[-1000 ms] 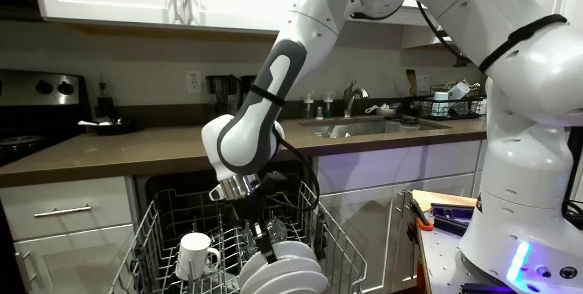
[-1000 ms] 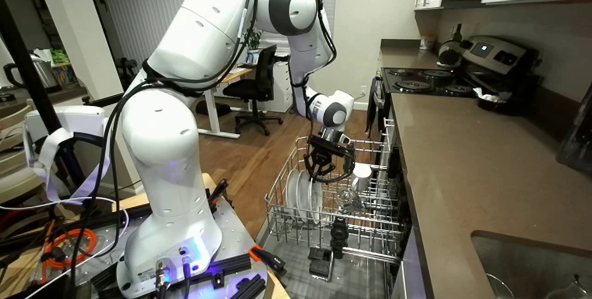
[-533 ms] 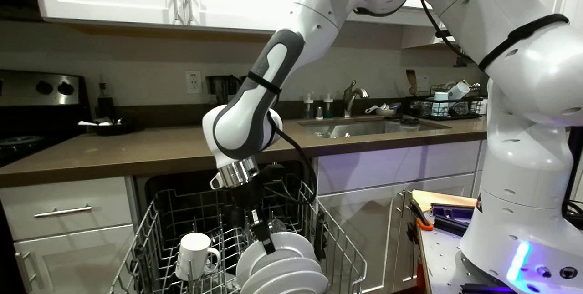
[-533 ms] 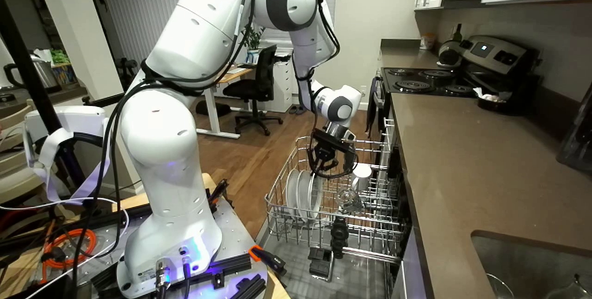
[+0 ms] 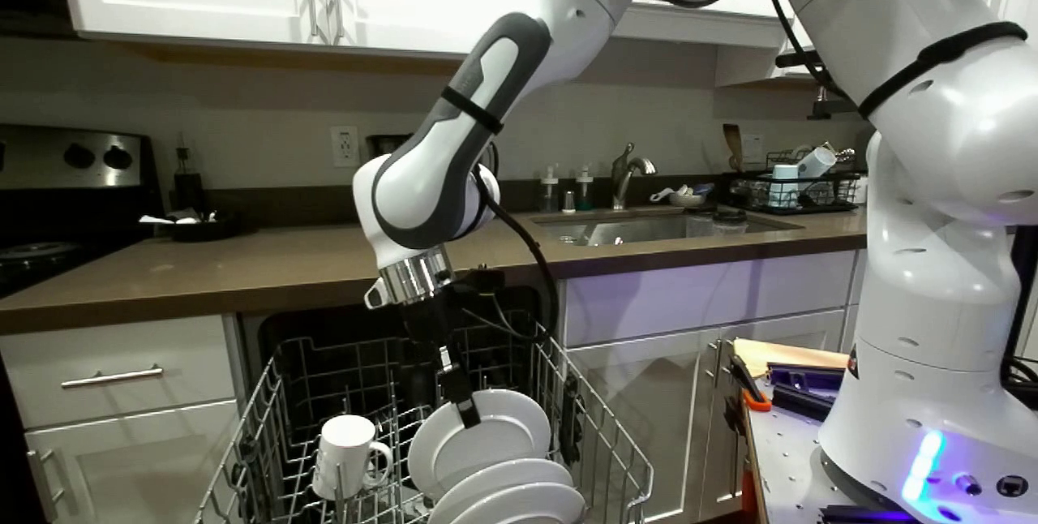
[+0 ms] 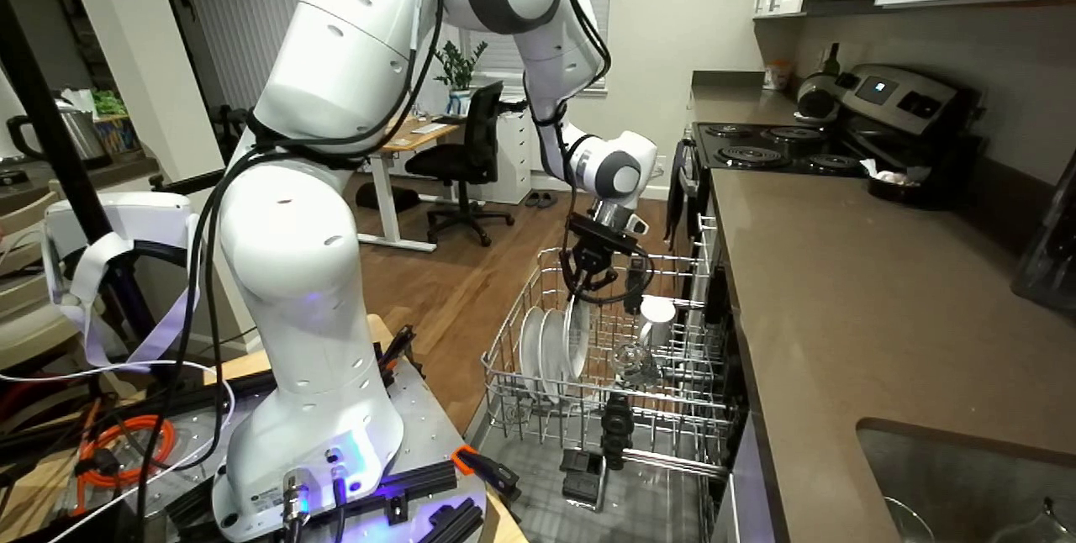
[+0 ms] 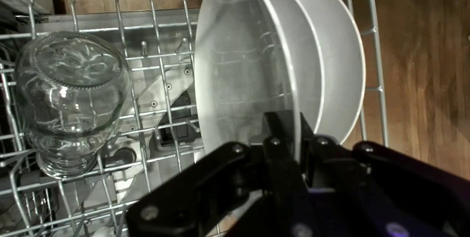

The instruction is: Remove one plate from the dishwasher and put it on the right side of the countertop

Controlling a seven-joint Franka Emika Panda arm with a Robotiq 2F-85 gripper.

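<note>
White plate [image 5: 504,440] (edgewise) in dishwasher [image 5: 324,319]

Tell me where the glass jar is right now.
In the wrist view, the glass jar sits upside down at left in the dishwasher rack, the plate held between the fingers to its right.

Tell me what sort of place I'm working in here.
A kitchen, probably in a home: there's an open dishwasher under the countertop, a sink with a faucet, and a stove.
</note>
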